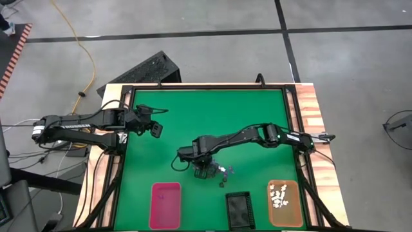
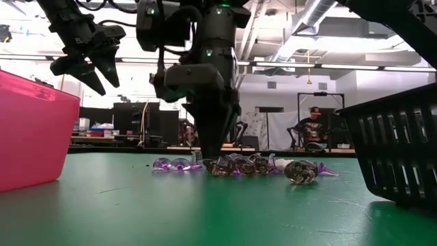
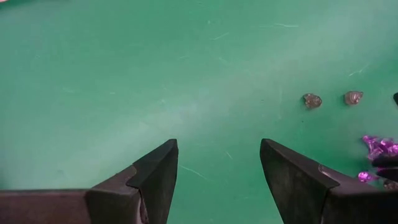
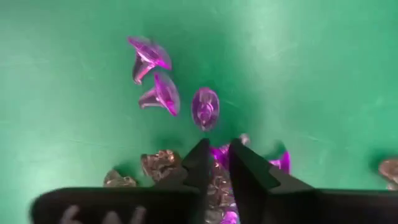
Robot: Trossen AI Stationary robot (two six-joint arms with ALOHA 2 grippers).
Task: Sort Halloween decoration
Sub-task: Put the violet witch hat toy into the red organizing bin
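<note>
High view first: I've got my right hand (image 1: 205,171) down on the green worktop (image 1: 193,116), planted at the near-centre cluster of Halloween trinkets (image 1: 224,173), with the arm stretched in from the right edge. The left hand (image 1: 153,126) is parked over the left side of the mat, well apart from the pile. Along the near edge I can see the pink tray (image 1: 165,205), the black tray (image 1: 239,210) and the orange tray (image 1: 284,203); the orange one has white trinkets (image 1: 279,196) lying in it.

Right wrist view now: my fingertips (image 4: 200,163) are drawn nearly together, with only a thin slot between them, right in among the pieces. A purple trinket (image 4: 219,155) sits at that slot, but I cannot tell whether it is pinched or just lying behind the tips. Three more purple pieces (image 4: 163,94) lie loose just beyond, and a couple of greyish, clear-looking bits (image 4: 160,164) sit beside the fingers.

Low view: the right hand comes straight down with its tips at the row of purple and clear pieces on the mat. The left hand (image 2: 95,65) hangs high above the pink tray's side.

Left wrist view: the left fingers (image 3: 155,177) are spread wide, nothing between them, bare green below.
</note>
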